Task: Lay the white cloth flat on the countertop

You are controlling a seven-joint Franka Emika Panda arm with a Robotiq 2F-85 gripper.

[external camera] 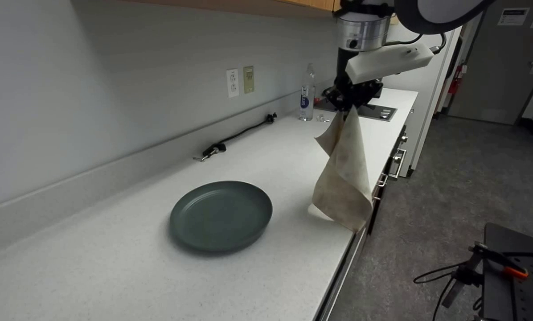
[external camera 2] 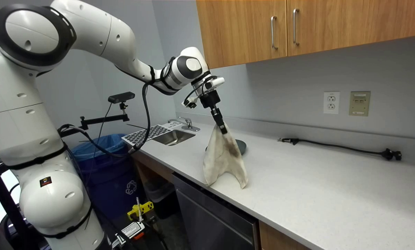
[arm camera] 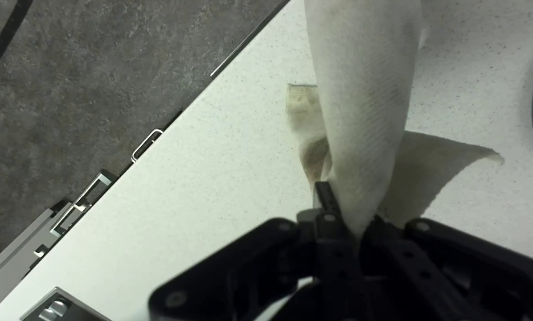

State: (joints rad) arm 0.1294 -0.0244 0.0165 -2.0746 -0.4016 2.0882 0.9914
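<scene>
The white cloth (external camera: pixel 344 183) hangs in folds from my gripper (external camera: pixel 347 112), pinched near its top, in both exterior views. Brown stains mark the cloth (external camera 2: pixel 225 158) just below the fingertips. My gripper (external camera 2: pixel 223 129) points down over the front part of the countertop (external camera 2: pixel 315 184). In the wrist view the cloth (arm camera: pixel 366 80) runs up from between the shut jaws and covers part of the fingers. Its lower corners hang close to the countertop (external camera: pixel 137 276) near the front edge; whether they touch, I cannot tell.
A dark green round plate (external camera: pixel 222 216) lies on the counter beside the cloth. A black cable (external camera 2: pixel 342 147) runs along the backsplash. A water bottle (external camera: pixel 307 96) and a cooktop (external camera: pixel 378 111) are farther along; a sink (external camera 2: pixel 174 137) is at the opposite end. Wooden cabinets (external camera 2: pixel 242 31) hang above.
</scene>
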